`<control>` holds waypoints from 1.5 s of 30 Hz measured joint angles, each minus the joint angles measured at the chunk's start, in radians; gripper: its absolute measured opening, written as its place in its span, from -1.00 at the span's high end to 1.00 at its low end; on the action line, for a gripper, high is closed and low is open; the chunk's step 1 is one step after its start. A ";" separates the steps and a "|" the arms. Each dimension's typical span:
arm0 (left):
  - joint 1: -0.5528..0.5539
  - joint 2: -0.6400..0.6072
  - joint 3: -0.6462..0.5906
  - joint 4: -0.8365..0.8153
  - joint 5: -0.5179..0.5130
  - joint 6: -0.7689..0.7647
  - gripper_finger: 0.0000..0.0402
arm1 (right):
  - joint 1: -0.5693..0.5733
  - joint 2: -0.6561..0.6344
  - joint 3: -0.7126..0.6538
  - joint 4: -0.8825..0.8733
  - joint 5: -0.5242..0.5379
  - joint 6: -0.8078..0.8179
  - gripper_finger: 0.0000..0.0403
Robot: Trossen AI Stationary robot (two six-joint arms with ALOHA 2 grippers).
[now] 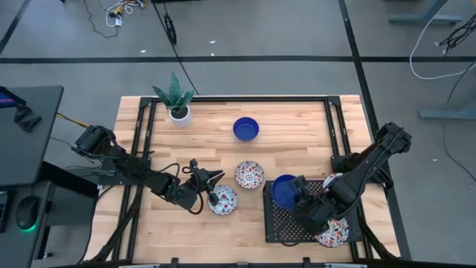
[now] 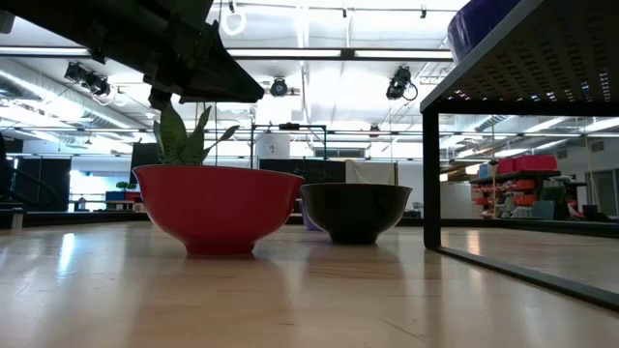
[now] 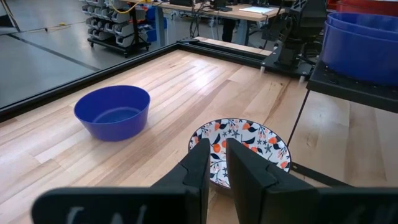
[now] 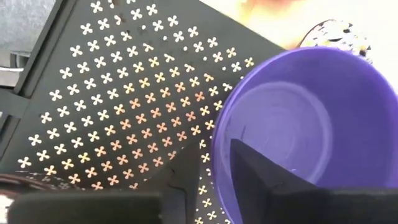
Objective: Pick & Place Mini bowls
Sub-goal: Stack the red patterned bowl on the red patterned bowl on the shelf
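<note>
My left gripper [image 1: 214, 186] hovers over the table's near middle, its fingers [image 3: 200, 163] almost together with a narrow gap. It touches nothing. A floral mini bowl [image 1: 222, 199] stands on its base just below it. A second floral bowl [image 1: 249, 175] stands just past the fingertips and also shows in the left wrist view [image 3: 249, 146]. A cobalt blue bowl [image 1: 245, 128] stands farther off. My right gripper [image 1: 301, 197] is slightly open around the rim of a blue bowl [image 1: 283, 190] at the far left corner of a black perforated rack [image 1: 286, 227]. My right gripper has the blue bowl's rim [image 4: 219, 149] between its fingers, one finger [image 4: 261, 168] inside the bowl and the other outside. The fingers come from above, slanting from the table's right. The left wrist view shows two blue rims, one above the other [image 3: 364, 43], on the rack.
A floral bowl [image 1: 332, 232] lies on the rack under my right arm, and another [image 4: 333, 31] shows beside the blue bowl. A potted plant [image 1: 177, 104] stands at the far left. Black rails [image 1: 238, 97] frame the wooden table. Bare wood lies between the plant and the blue bowl.
</note>
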 joint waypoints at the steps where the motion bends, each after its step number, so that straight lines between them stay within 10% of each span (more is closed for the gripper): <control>1: 0.000 0.000 0.000 0.000 0.000 0.000 0.72 | 0.000 -0.004 0.001 0.001 0.005 -0.003 0.54; 18: -0.002 0.000 0.000 0.005 0.007 0.023 0.72 | 0.010 -0.152 -0.018 0.176 0.083 -0.104 0.24; 24: -0.010 0.000 0.000 0.084 0.007 0.155 0.72 | -0.008 -0.372 -0.361 0.811 0.411 -0.242 0.35; 29: -0.014 0.000 0.001 0.151 0.022 0.331 0.72 | -0.131 -0.458 -0.678 1.542 0.442 -0.359 0.47; 33: 0.010 0.000 0.001 0.196 0.150 0.462 0.72 | -0.258 -0.463 -0.811 1.893 0.402 -0.408 0.51; 39: 0.063 -0.005 0.001 0.177 0.442 0.705 0.54 | -0.427 -0.463 -0.839 1.962 0.374 -0.401 0.51; 45: 0.071 -0.082 0.141 -0.322 0.735 0.605 -0.01 | -0.516 -0.462 -0.837 1.945 0.319 -0.401 0.52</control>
